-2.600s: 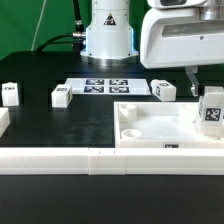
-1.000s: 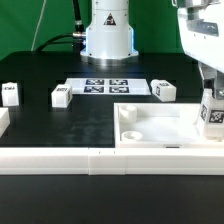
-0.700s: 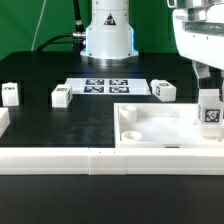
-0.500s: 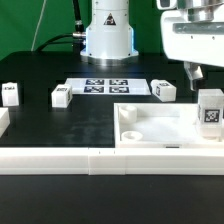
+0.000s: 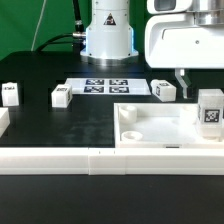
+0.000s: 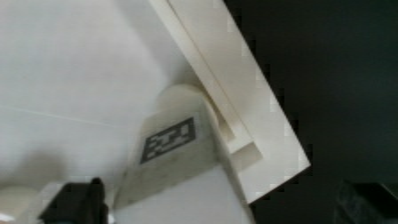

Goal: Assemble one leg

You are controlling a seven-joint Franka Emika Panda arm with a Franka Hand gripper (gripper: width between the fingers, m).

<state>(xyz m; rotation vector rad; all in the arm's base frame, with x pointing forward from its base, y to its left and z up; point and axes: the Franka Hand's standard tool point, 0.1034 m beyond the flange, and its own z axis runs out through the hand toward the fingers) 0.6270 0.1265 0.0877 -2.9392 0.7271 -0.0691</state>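
Note:
A leg (image 5: 210, 108), a small white block with a black-and-white tag, stands upright in the right corner of the large white panel (image 5: 160, 128). My gripper (image 5: 190, 84) hangs open and empty just above it, a little behind it in the exterior view. In the wrist view the same leg (image 6: 169, 150) lies below my gripper (image 6: 222, 205), next to the panel's raised rim (image 6: 222, 80). Three more legs lie on the table: one by the panel (image 5: 165, 90), one in the middle (image 5: 63, 95), one at the far left (image 5: 10, 93).
The marker board (image 5: 105, 85) lies in front of the robot base (image 5: 108, 35). A long white rail (image 5: 90, 158) runs along the front edge. The table top is black.
My gripper was partly closed above the upright leg a second ago. It has since opened, clear of the leg. The leg has not moved.

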